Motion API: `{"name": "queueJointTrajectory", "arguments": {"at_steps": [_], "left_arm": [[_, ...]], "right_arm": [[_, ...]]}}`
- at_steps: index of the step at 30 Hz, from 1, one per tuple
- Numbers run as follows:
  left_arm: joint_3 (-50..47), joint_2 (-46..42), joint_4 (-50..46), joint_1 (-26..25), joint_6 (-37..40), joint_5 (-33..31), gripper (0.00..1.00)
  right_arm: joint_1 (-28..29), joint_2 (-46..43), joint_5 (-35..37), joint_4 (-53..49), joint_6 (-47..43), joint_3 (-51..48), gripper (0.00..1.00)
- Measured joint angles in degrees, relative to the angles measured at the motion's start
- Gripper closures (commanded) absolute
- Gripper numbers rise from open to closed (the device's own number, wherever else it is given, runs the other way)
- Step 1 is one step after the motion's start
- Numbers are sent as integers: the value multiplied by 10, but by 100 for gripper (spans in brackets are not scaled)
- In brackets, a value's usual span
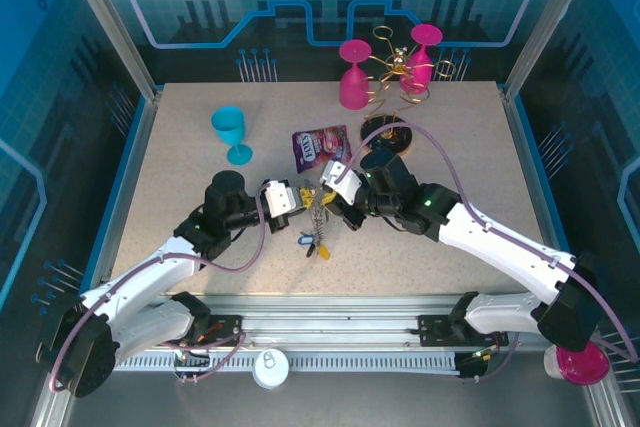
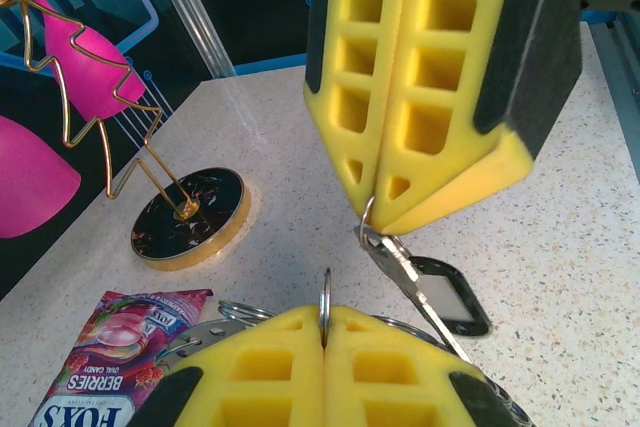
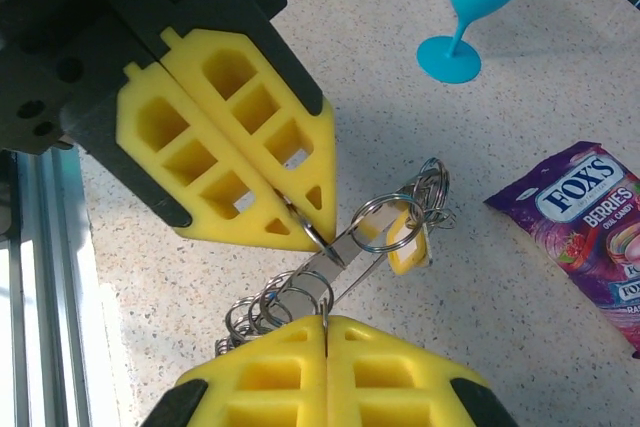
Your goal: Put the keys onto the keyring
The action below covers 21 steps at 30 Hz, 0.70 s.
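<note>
My left gripper (image 1: 300, 203) and right gripper (image 1: 336, 197) meet tip to tip over the table's middle, with a tangle of metal rings and keys (image 1: 320, 211) strung between them. In the left wrist view the left gripper (image 2: 326, 319) is shut on a split ring (image 2: 326, 292) seen edge-on. The right gripper (image 2: 375, 209) pinches a ring carrying a key with a black tag (image 2: 448, 292). In the right wrist view the right gripper (image 3: 327, 325) is shut on a small ring. The left gripper (image 3: 305, 217) holds another ring, beside a yellow-tagged key (image 3: 405, 245). I cannot pick out the large keyring loop. Blue-tagged and yellow-tagged keys (image 1: 314, 244) hang from the tangle.
A purple snack packet (image 1: 320, 145) lies just beyond the grippers. A blue goblet (image 1: 232, 132) stands at the left. At the back are the gold wire rack (image 1: 395, 72) with pink glasses (image 1: 353, 72) and its round dark base (image 2: 190, 217).
</note>
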Motion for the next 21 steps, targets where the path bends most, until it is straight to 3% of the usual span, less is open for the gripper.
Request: {"name": "queueJointTrajectory", "arguments": {"at_steps": [21], "left_arm": [[0,0,0,-1,-16,1,100]], "right_arm": [[0,12,4,28,2,-1,100]]}}
